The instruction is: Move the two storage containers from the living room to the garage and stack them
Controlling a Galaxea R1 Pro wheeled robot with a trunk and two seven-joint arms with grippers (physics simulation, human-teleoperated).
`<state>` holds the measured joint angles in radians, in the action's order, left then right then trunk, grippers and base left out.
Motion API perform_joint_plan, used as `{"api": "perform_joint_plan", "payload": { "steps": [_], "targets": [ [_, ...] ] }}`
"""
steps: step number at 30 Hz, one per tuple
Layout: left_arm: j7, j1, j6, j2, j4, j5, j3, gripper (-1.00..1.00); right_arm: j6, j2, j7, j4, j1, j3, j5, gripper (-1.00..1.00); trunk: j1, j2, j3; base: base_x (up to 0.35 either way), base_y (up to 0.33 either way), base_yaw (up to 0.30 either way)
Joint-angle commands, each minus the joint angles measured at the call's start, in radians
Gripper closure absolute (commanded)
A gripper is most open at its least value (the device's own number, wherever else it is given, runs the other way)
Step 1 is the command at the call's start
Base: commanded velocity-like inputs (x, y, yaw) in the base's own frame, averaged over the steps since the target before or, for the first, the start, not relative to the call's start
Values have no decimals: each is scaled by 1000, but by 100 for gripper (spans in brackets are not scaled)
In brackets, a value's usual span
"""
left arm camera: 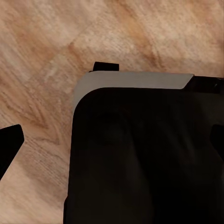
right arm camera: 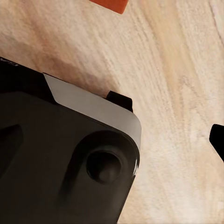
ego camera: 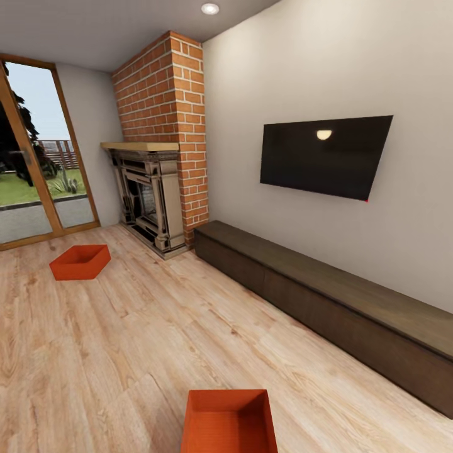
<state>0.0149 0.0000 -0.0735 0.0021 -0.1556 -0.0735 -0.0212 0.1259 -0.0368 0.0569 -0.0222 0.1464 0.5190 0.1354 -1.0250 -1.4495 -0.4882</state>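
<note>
I am in the living room, on light wood-plank flooring (ego camera: 157, 340). One orange-red storage container (ego camera: 230, 420) lies on the planks right in front of me, cut by the head view's lower edge. The other storage container (ego camera: 80, 262) sits farther off to the left, near the fireplace. A corner of a container (right arm camera: 110, 4) shows in the right wrist view. My left gripper (left arm camera: 114, 144) hangs open over my dark base, one fingertip (left arm camera: 10, 145) at the picture's edge. My right gripper (right arm camera: 112, 140) is open too, fingertip (right arm camera: 217, 139) over the planks. The garage is out of view.
A red-brick fireplace (ego camera: 165, 157) stands at the back. A long low dark-brown cabinet (ego camera: 327, 302) runs along the right wall under a black TV (ego camera: 324, 156). A glass door (ego camera: 31, 157) at the far left looks onto a garden.
</note>
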Motion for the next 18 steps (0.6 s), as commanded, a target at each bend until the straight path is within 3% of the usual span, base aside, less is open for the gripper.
{"api": "perform_joint_plan", "payload": {
  "steps": [1,11,18],
  "targets": [
    [0,0,-2,0,-1,-8,-2,-100,5,-1,2,-2,1,9,10,-100,0,0,-1,0,-6,0],
    [0,0,-2,-1,-1,-8,-2,-100,5,-1,1,-2,1,9,10,-100,0,0,-1,0,-222,0],
    [0,0,-2,0,-1,-8,0,-100,6,-1,2,-2,1,8,11,-100,0,0,-1,0,-51,0]
  ]
}}
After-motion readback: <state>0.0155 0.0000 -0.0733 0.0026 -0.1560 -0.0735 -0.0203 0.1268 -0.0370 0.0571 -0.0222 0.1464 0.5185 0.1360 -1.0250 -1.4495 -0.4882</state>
